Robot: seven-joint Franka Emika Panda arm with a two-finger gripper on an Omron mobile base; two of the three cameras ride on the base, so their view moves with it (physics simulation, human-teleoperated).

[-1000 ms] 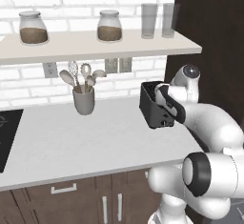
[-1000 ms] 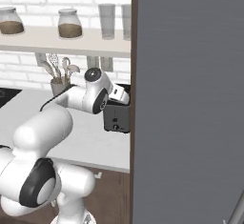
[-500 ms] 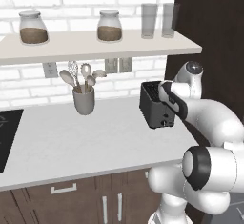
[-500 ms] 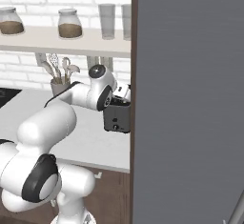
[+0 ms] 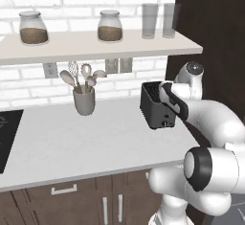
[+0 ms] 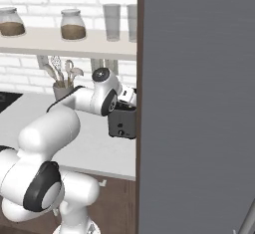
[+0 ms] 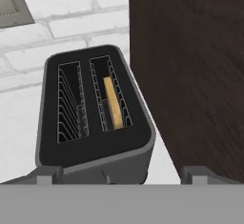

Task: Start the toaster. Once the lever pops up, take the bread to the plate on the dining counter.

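Gripper (image 7: 119, 178) lifted off since earlier, jaws spread wide and empty, boxy black toaster (image 7: 93, 118), wire-lined slots, bread (image 7: 113, 104) edge-on, lever visible.

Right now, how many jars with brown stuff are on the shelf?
2: one jar at the shelf's left end, another jar near its middle, left of the glasses.

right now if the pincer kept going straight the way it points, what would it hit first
Most likely the top of the black toaster, which the pincer looks down on with fingers spread to either side. The bread slice sits low in the slot nearer the dark panel. Depth is unclear.
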